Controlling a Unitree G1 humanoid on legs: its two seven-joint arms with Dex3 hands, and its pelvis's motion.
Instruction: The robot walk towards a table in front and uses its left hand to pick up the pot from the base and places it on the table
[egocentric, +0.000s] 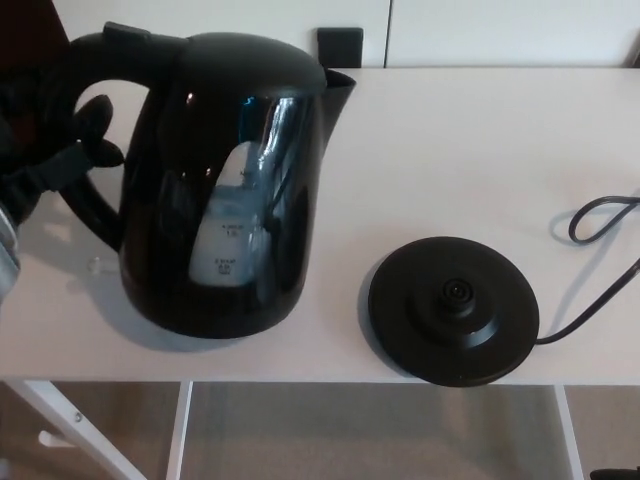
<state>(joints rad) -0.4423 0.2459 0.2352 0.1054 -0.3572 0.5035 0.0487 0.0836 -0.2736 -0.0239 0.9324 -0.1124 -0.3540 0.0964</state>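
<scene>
Head view: pot (225, 190) slightly tilted just above table (450, 130), just left of base (455, 310), apart from it. Left hand (55, 165) at handle (95, 210), pot to its right; it is clamped

pot (225, 180): glossy black | base (453, 308): black | table (470, 150): white | cord (600, 260): black

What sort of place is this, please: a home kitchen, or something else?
Probably an office or test room rather than a fitted kitchen. A plain white table stands under a black kettle and holds its round base with a cord; the floor below looks like carpet.
</scene>
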